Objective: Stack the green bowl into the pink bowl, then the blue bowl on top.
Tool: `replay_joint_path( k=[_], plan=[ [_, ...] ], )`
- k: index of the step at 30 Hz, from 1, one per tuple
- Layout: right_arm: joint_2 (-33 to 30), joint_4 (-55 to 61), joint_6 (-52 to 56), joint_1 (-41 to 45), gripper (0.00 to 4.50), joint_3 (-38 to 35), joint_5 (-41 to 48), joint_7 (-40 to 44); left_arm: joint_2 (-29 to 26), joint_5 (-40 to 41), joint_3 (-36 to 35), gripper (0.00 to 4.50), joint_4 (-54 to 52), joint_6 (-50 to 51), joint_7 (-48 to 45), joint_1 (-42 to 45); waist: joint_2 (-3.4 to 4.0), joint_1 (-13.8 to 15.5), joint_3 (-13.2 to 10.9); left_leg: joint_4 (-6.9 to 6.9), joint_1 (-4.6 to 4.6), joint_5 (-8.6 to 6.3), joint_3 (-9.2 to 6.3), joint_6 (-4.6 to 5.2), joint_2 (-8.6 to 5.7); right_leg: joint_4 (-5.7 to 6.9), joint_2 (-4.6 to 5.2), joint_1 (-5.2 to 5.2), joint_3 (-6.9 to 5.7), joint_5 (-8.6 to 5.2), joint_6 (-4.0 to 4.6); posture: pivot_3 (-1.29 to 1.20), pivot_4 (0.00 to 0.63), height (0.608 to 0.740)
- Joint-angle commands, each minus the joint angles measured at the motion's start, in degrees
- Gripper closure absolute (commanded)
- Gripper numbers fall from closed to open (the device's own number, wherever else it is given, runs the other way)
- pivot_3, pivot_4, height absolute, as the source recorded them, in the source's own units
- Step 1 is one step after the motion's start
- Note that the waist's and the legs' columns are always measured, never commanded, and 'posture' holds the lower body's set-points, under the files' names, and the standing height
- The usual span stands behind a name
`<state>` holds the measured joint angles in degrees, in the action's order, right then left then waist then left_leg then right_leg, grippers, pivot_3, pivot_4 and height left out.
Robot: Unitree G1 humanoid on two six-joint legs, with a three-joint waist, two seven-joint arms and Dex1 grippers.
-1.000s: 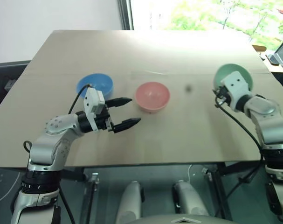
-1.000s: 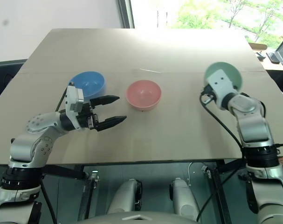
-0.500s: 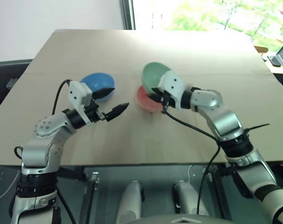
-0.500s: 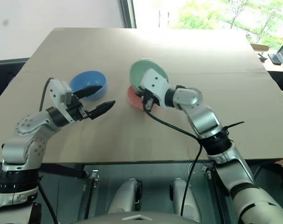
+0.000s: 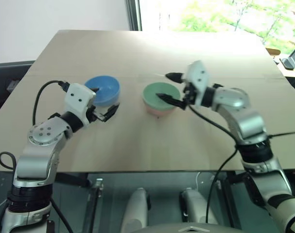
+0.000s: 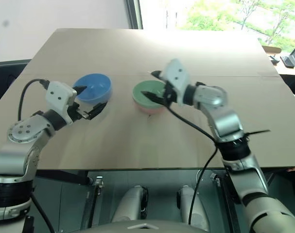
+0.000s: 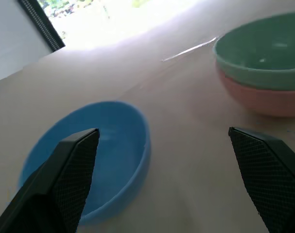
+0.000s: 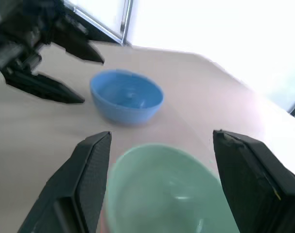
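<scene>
The left gripper (image 5: 104,111) hangs over the near left part of the table (image 5: 137,141), with its two black fingers spread wide and nothing between them. It points at the blue bowl (image 5: 103,90), which stands upright on the table just beyond its fingertips; one finger reaches over the bowl's near rim.

To the right of the blue bowl, near but apart from it, the green bowl (image 5: 160,94) sits inside the pink bowl (image 5: 157,110). Only a band of the pink one shows below the green rim.

The right gripper (image 5: 167,86) is at the right side of this stack. Its fingers stand apart, one on each side of the green rim, and they do not clamp it.
</scene>
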<state>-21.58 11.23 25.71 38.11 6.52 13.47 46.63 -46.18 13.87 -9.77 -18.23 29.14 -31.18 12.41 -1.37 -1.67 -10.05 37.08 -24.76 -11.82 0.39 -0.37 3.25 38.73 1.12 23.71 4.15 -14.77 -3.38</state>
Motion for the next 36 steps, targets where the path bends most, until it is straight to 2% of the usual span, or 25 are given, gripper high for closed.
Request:
replay_joint_path(
  k=[1, 6, 9, 17, 21, 25, 26, 29, 32, 36],
  plan=[
    [-2.6, 5.9, 0.6, -2.3, 0.99, -3.6, 3.7, 1.1, -6.2, -7.3, 6.9, 0.0, 0.1, 2.5, -2.8, 5.1, 0.02, -0.2, 0.0, -0.01, 0.03, 0.0, 0.05, 0.0, 0.0, 0.0, 0.0, 0.0, 0.03, 0.0, 0.0, 0.0, 0.15, 0.74],
    [-5.2, 9.2, 0.9, -3.6, 0.99, -6.5, 9.1, 3.2, -10.2, -15.7, 18.2, 0.0, 6.6, 4.6, -7.7, 15.6, 0.04, -0.6, 0.0, -0.02, 0.06, 0.0, 0.04, 0.0, 0.01, 0.07, -0.06, 0.03, 0.05, -0.01, 0.01, 0.0, 0.15, 0.74],
    [-5.4, 9.9, -0.2, -3.6, 0.99, -6.7, 10.4, 3.2, -9.3, -20.5, 24.0, 0.0, 12.0, 4.7, -9.8, 21.7, 0.04, -0.6, 0.0, -0.02, 0.04, 0.0, 0.04, 0.0, 0.0, 0.04, -0.08, 0.03, 0.05, -0.01, 0.0, 0.0, 0.15, 0.74],
    [-7.3, 12.9, -1.2, -5.8, 0.99, -7.0, 12.5, 3.4, -7.7, -26.5, 29.6, 0.0, 18.9, 7.5, -14.3, 27.5, 0.02, -0.5, 0.0, -0.03, -0.03, 0.0, 0.04, 0.0, 0.0, 0.03, -0.07, 0.07, 0.07, -0.01, 0.0, 0.0, 0.15, 0.74],
    [-8.0, 13.5, -2.2, -7.0, 0.94, -7.0, 12.7, 3.0, -5.9, -27.4, 29.4, 1.14, 20.2, 8.7, -14.9, 28.5, 0.01, -0.3, 0.0, 0.02, -0.04, 0.0, 0.03, 0.0, 0.0, 0.04, -0.07, 0.06, 0.06, -0.01, 0.0, 0.0, 0.15, 0.74],
    [-8.5, 13.7, -2.7, -7.9, 0.94, -6.9, 12.8, 2.8, -5.2, -28.1, 29.2, 2.81, 20.6, 8.6, -15.7, 28.3, 0.01, -0.3, 0.0, 0.02, -0.04, 0.0, 0.03, 0.0, 0.0, 0.05, -0.07, 0.06, 0.06, -0.01, 0.0, 0.0, 0.15, 0.74],
    [-8.7, 13.7, -2.8, -7.9, 0.94, -6.9, 12.8, 2.8, -5.1, -28.3, 29.1, 3.36, 20.6, 8.7, -15.8, 28.3, 0.01, -0.4, 0.0, 0.02, -0.03, 0.0, 0.03, 0.0, 0.0, 0.06, -0.07, 0.06, 0.06, -0.01, 0.0, 0.0, 0.15, 0.74],
    [-9.1, 13.6, -3.0, -8.3, 0.94, -6.9, 12.7, 2.6, -4.9, -28.4, 28.7, 4.45, 20.5, 8.5, -16.2, 28.3, 0.01, -0.4, 0.0, 0.02, -0.03, 0.0, 0.03, 0.0, 0.0, 0.06, -0.07, 0.07, 0.06, -0.01, 0.0, 0.0, 0.15, 0.74],
    [-9.8, 13.4, -3.3, -8.7, 0.94, -6.9, 12.3, 2.7, -4.9, -28.2, 28.2, 4.45, 20.1, 8.2, -17.0, 28.1, 0.01, -0.3, 0.0, 0.02, -0.04, 0.0, 0.03, 0.0, 0.0, 0.06, -0.07, 0.07, 0.06, -0.01, 0.0, 0.0, 0.15, 0.74],
    [-11.1, 13.7, -3.7, -10.2, 0.94, -8.2, 11.8, 1.8, -4.6, -23.8, 23.6, 4.45, 17.7, 7.4, -18.8, 29.3, 0.0, -0.3, 0.0, 0.02, -0.05, 0.0, 0.02, 0.0, 0.0, 0.06, -0.06, 0.06, 0.06, -0.01, 0.0, 0.0, 0.15, 0.74]
  ],
)
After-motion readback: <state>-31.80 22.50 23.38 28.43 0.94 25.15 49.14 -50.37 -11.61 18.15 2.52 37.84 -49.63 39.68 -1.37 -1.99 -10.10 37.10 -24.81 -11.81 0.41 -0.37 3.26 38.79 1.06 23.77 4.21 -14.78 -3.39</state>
